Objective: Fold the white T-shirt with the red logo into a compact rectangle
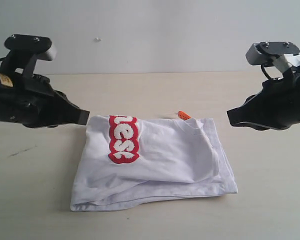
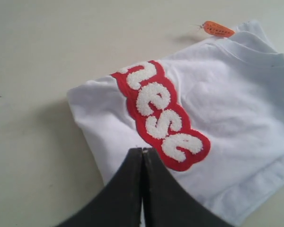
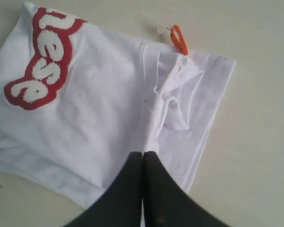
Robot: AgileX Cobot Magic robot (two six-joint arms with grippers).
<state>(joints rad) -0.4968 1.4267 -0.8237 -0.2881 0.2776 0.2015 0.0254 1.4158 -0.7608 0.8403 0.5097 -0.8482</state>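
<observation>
At the lower middle of the exterior frame, the white T-shirt [image 1: 155, 165] lay on the desk [image 1: 35, 205] as a layered, roughly rectangular bundle. Its near hem edges were stacked unevenly and its right side was wrinkled around the collar. Farther back, at the bundle's upper left, the red logo [image 1: 123, 140] ran up to the far fold with only some of its letters showing. The fold looked close to finished. Doing it well would probably mean squaring the loose near edges and flattening the collar creases without dragging the layers apart. The left claw [image 1: 85, 116] hung by the bundle's far-left corner and the right claw [image 1: 229, 118] just off its far-right corner. Both claws were pressed together, pinching nothing. Nothing blocked either of the 2. Only a small orange tag [image 1: 184, 115] stuck out past the far edge, with a pale wall [image 1: 150, 35] behind.
</observation>
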